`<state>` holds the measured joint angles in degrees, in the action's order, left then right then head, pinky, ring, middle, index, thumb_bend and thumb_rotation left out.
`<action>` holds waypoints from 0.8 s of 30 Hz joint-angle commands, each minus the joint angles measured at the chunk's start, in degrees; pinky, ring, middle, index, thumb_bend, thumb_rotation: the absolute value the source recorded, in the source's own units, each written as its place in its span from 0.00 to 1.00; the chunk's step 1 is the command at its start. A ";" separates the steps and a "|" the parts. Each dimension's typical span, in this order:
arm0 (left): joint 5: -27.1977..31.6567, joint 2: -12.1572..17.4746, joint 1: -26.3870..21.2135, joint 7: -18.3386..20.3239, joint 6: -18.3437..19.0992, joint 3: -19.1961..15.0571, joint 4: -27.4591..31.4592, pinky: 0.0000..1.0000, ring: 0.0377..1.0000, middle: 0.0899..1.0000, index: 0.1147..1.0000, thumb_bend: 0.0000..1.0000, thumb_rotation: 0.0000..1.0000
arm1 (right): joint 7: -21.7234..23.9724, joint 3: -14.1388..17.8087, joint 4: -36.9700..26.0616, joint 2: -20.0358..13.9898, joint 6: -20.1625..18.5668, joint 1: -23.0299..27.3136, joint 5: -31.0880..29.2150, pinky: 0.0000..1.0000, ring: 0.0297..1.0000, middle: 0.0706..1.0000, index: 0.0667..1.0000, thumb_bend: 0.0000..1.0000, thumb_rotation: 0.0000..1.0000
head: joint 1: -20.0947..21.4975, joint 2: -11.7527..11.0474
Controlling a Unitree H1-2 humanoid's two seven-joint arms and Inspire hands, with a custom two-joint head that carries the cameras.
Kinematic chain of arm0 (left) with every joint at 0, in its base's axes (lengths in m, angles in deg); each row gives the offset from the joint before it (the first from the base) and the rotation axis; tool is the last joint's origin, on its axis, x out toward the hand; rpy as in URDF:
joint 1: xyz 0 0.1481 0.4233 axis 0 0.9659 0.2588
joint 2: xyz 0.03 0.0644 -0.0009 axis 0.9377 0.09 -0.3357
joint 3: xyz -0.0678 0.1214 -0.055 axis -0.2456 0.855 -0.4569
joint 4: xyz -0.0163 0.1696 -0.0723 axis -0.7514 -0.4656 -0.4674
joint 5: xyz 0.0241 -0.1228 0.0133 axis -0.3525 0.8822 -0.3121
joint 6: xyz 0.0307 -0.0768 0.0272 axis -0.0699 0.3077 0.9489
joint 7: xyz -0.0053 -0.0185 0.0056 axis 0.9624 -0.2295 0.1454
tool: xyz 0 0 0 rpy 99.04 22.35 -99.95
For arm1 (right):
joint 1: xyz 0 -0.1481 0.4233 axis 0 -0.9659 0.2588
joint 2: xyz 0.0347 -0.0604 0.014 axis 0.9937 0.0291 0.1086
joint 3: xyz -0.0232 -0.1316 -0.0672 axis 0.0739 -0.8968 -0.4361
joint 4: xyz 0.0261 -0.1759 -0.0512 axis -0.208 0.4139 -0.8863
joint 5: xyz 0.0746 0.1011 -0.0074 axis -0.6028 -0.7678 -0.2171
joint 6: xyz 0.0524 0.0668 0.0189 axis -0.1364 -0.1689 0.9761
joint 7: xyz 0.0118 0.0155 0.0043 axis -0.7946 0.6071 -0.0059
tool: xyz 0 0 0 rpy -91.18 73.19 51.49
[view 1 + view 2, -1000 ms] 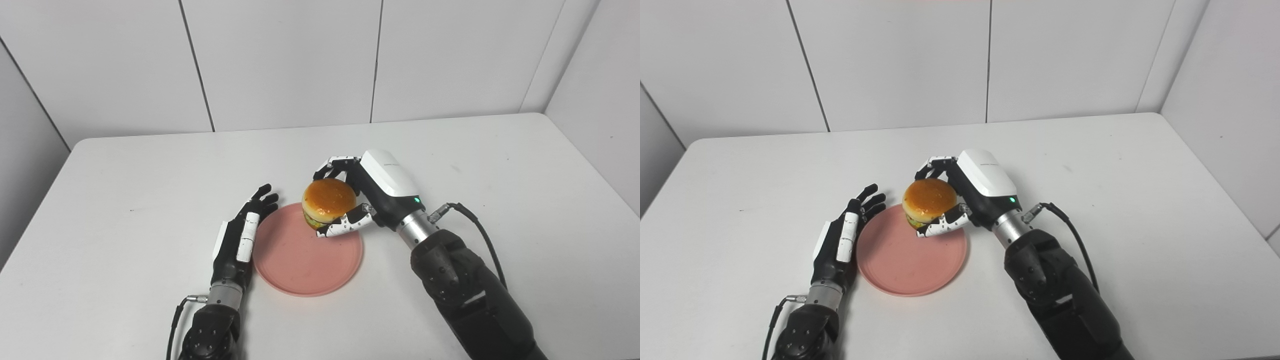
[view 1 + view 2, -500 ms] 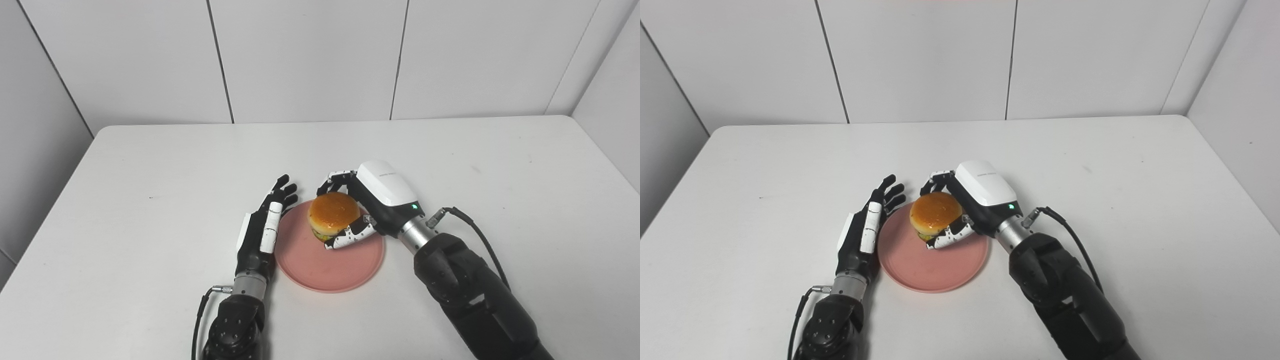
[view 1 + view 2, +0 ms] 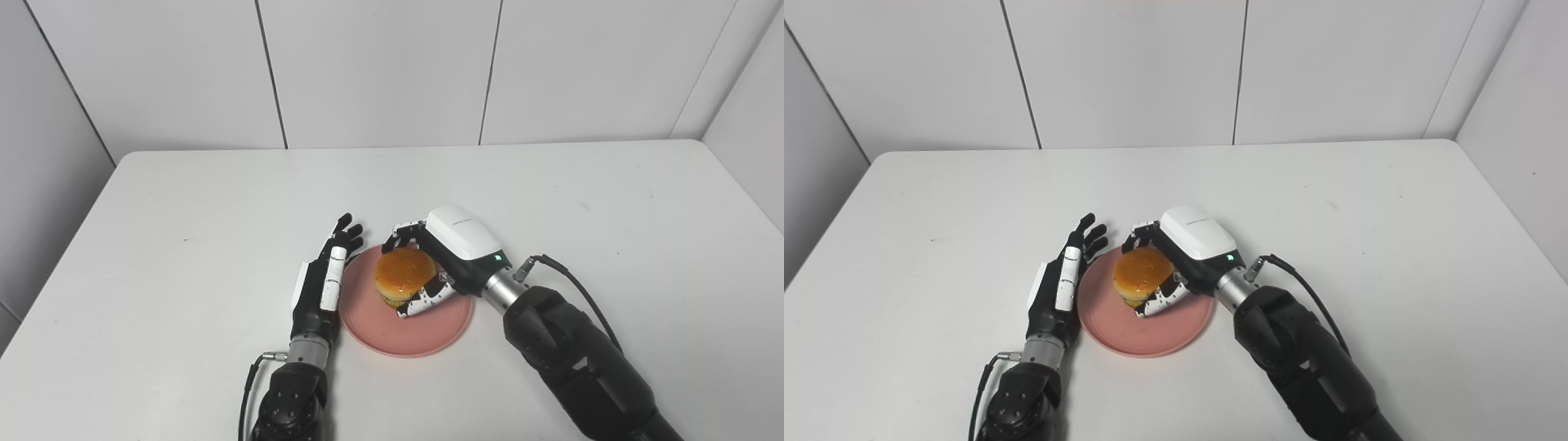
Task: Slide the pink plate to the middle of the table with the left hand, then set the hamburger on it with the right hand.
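- Two hands in my view: right hand (image 3: 450, 260) has its fingers wrapped around the hamburger (image 3: 405, 283), over the pink plate (image 3: 392, 327) mid-table.
- My left hand (image 3: 321, 288) is held on edge, fingers extended, beside the plate's left rim.

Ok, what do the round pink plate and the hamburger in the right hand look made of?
The round pink plate looks like matte plastic: flat even colour, thin raised rim, no glaze shine. The orange-bunned hamburger seems a plastic or rubber replica, judging by the bun's uniform glossy sheen with small highlights; real food cannot be ruled out. The right hand grips it over the plate.
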<state>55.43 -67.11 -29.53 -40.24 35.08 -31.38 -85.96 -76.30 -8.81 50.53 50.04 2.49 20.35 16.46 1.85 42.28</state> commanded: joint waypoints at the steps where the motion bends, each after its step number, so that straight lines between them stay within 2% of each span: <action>1: 0.24 -0.63 -1.54 -0.30 -1.20 -0.09 1.55 0.87 0.90 0.89 0.89 0.72 1.00 | -0.86 0.07 -1.36 -0.17 3.52 2.19 0.24 0.46 0.48 0.41 0.50 0.52 0.00 | -0.01 0.07; 6: -0.15 -0.40 -1.57 -0.21 -0.94 0.04 1.76 0.86 0.90 0.89 0.89 0.74 1.00 | -1.73 -0.16 -1.03 -0.70 5.34 1.57 0.97 0.48 0.47 0.40 0.50 0.51 0.00 | 0.35 0.19; 13: 0.06 -0.29 -1.70 -0.07 -0.86 -0.05 1.88 0.87 0.90 0.89 0.89 0.74 1.00 | -1.46 0.45 -1.67 -1.38 6.78 0.20 0.59 0.56 0.54 0.43 0.49 0.52 0.00 | 0.70 0.22; 14: 0.07 -0.17 -1.73 0.06 -1.12 0.00 1.80 0.87 0.90 0.89 0.89 0.73 1.00 | -1.27 0.57 -1.86 -1.51 6.94 -0.01 0.27 0.57 0.57 0.51 0.47 0.51 0.08 | 0.72 0.24; 16: -0.12 -0.05 -1.79 0.07 -1.59 0.08 1.61 0.87 0.91 0.89 0.89 0.73 1.00 | -0.27 0.87 -3.01 -2.01 7.02 -0.56 -0.72 0.60 0.62 0.61 0.47 0.51 0.14 | 0.81 0.25; 17: -0.06 -0.04 -1.79 0.10 -1.71 0.08 1.58 0.87 0.91 0.90 0.90 0.73 1.00 | 0.20 0.96 -3.51 -2.17 6.89 -0.72 -1.01 0.62 0.66 0.66 0.56 0.57 0.23 | 0.92 0.31; 18: -0.02 0.03 -1.83 0.19 -1.84 0.09 1.47 0.87 0.92 0.90 0.90 0.73 1.00 | 0.62 1.00 -4.09 -2.38 6.76 -0.89 -1.17 0.63 0.68 0.69 0.67 0.63 0.31 | 0.92 0.31; 19: 0.08 0.13 -1.89 0.34 -1.86 0.10 1.42 0.87 0.92 0.90 0.90 0.73 1.00 | 0.94 1.05 -4.71 -2.61 6.77 -1.10 -1.22 0.63 0.68 0.69 0.68 0.63 0.32 | 1.12 0.35; 20: 0.15 0.20 -1.94 0.44 -1.87 0.11 1.39 0.87 0.92 0.90 0.90 0.73 1.00 | 1.14 1.08 -5.15 -2.77 6.79 -1.24 -1.26 0.64 0.70 0.72 0.72 0.66 0.37 | 1.12 0.35; 24: 0.45 0.43 -1.79 0.87 -1.02 0.07 1.81 0.88 0.92 0.91 0.91 0.75 1.00 | 0.80 0.92 -5.54 -3.66 8.01 -1.48 -0.78 0.67 0.73 0.75 0.75 0.69 0.44 | 1.25 0.42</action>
<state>55.56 -66.85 -29.55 -39.93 35.11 -31.39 -85.94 -75.00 -8.68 46.71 46.73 8.26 17.51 16.12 3.16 42.63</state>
